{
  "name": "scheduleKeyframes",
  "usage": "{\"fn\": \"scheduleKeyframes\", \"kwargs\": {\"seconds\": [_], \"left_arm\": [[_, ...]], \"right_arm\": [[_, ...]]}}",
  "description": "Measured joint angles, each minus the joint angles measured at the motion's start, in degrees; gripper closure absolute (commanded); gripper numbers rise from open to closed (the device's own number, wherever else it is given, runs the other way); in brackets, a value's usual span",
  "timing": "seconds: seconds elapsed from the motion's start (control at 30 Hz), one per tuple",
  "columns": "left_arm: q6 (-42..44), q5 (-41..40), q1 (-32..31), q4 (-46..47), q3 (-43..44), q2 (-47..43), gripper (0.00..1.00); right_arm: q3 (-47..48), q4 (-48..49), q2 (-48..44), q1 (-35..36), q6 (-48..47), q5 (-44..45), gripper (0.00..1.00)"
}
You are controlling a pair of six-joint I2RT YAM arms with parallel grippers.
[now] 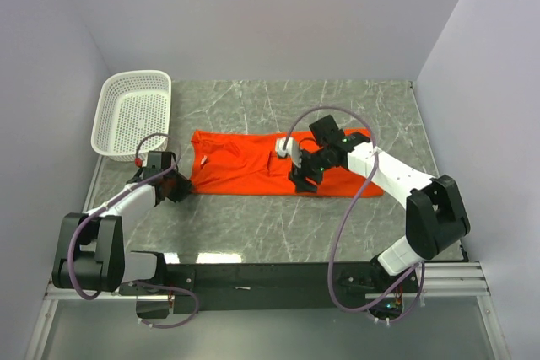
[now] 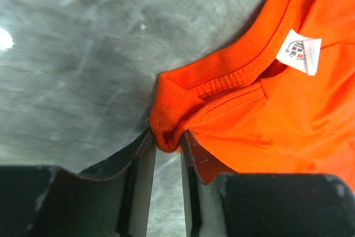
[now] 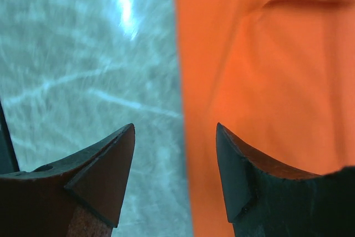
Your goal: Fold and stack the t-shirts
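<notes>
One orange-red t-shirt (image 1: 253, 170) lies folded into a long band across the middle of the marble table. My left gripper (image 1: 179, 185) is at its near left corner, shut on a bunched bit of the collar edge (image 2: 166, 131); a white label (image 2: 302, 51) shows close by. My right gripper (image 1: 305, 181) is open and empty, low over the shirt's near edge right of the middle. In the right wrist view one fingertip (image 3: 113, 162) is over bare table and the other fingertip (image 3: 238, 165) over the shirt's fabric (image 3: 266, 70).
A white perforated plastic basket (image 1: 133, 112) stands at the table's back left corner. Grey walls close in the left, back and right sides. Cables loop from both arms over the table's near part.
</notes>
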Motion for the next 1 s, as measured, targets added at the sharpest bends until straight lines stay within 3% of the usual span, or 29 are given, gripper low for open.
{"fn": "scheduleKeyframes", "kwargs": {"seconds": [0.47,0.73,1.0], "left_arm": [[5.0,-2.8,0.2,-2.1,0.9,-0.4,0.61],[7.5,-2.8,1.1,-2.8,1.6,-0.5,0.61],[7.9,-2.9,1.9,-2.9,1.6,-1.2,0.62]], "right_arm": [[-18.4,2.8,-1.4,0.1,-15.8,8.9,0.35],[-18.8,8.9,-1.7,0.1,-15.6,13.0,0.36],[-18.8,8.9,-2.5,-0.3,-17.6,14.1,0.36]]}}
